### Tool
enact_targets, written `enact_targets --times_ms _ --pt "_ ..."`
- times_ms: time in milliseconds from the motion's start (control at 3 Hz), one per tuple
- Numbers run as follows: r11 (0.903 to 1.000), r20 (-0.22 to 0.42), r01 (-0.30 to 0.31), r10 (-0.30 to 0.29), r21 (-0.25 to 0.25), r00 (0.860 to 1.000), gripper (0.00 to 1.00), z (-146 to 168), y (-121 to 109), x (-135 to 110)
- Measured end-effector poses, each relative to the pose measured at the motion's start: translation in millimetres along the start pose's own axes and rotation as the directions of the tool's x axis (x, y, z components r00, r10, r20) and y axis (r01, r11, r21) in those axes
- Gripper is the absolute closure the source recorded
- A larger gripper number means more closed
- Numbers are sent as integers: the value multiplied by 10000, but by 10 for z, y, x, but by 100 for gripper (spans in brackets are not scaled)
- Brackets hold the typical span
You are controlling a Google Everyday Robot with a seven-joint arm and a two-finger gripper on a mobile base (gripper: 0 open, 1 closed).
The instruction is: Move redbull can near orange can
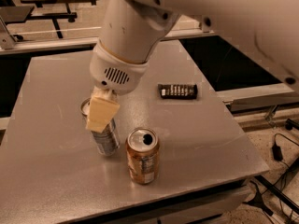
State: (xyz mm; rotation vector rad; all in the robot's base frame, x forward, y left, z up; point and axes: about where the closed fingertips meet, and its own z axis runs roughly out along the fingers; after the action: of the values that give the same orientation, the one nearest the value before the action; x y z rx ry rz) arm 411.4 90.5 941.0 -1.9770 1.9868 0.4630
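The redbull can (105, 140), slim and silver-grey, hangs slightly tilted just above the grey table (210, 139), just left of the orange can (143, 157). The orange can is wider, orange-brown, with a silver pull-tab top and a white label patch, and stands upright near the front edge. My gripper (96, 119) comes down from the white arm and is shut on the upper part of the redbull can. One cream finger (103, 113) covers the can's front; the other finger is hidden behind it. A narrow gap separates the two cans.
A dark flat snack bar (177, 91) lies on the table to the right of the arm. The table's front edge runs just below the orange can. Dark tables and rails stand behind; cables lie on the floor at right.
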Motion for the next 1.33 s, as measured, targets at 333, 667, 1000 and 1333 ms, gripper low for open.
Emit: enact_targets --times_ms 333,667,1000,1333 --pt "9997 -291 -166 172 188 9994 84 76 17 65" --pt "9986 -492 -441 455 280 9978 59 133 18 148" --pt "9968 -472 -711 727 353 9962 29 150 10 207" --pt "9956 -427 -837 854 412 9954 6 143 -4 228"
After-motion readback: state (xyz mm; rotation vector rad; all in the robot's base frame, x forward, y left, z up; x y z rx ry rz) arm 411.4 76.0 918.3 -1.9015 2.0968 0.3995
